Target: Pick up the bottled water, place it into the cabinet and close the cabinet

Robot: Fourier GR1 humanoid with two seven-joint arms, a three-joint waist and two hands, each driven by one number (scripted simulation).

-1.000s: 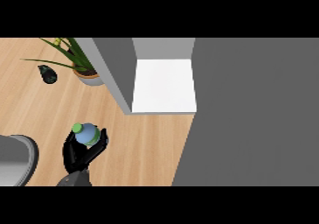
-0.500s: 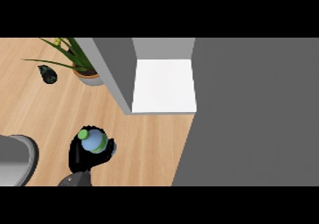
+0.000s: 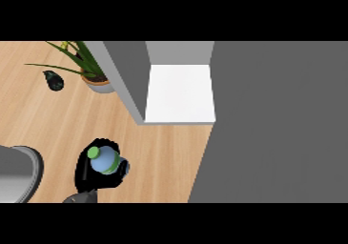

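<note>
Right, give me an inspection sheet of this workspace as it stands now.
Surface: light wooden floor, bare around the hand.
Job's things: bottled water, green cap, held in the hand; cabinet open, white shelf showing, door swung out.
Clutter: potted plant and small dark object at the back left; grey rounded object at the left edge.
Robot hands: one robot hand curled round the bottle; which side cannot be told; the other not seen.
Cables: nothing seen.
Surroundings: grey panel fills the right.
</note>
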